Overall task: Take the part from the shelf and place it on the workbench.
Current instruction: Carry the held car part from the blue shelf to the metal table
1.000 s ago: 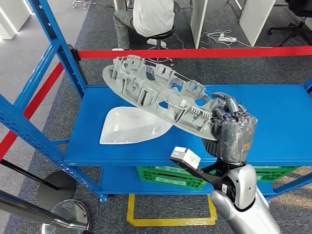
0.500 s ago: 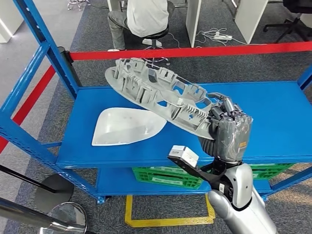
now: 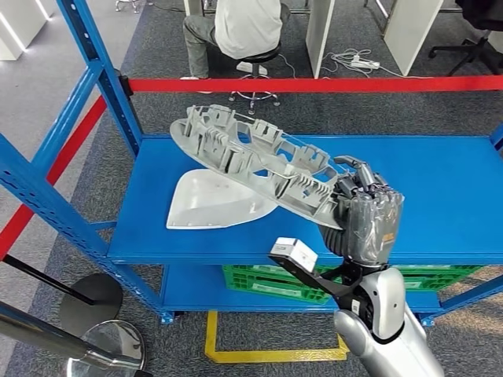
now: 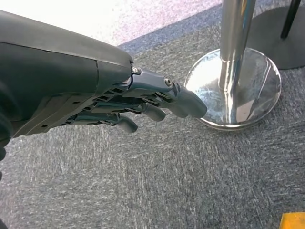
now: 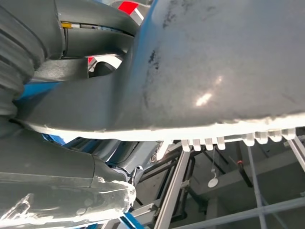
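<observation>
A long grey ribbed plastic part (image 3: 255,157) hangs tilted above the blue shelf (image 3: 450,196), its far end higher. My right hand (image 3: 363,214) grips its near end from below and beside. In the right wrist view the part's smooth dark underside (image 5: 223,71) lies across my hand (image 5: 54,191). A white shell-shaped part (image 3: 214,203) lies flat on the shelf under the lifted one. My left hand (image 4: 107,100) hangs over grey carpet with its fingers stretched out and holds nothing.
Blue shelf uprights (image 3: 100,71) stand at the left, and a red barrier tape (image 3: 308,84) runs behind the shelf. A person sits on a stool (image 3: 255,55) beyond it. A green crate (image 3: 267,283) sits on the lower shelf. A chrome post base (image 4: 233,90) stands near my left hand.
The whole picture has swayed left and back, so the camera moved. The grey part has stayed in my right hand, now slightly lower and closer to level over the white part.
</observation>
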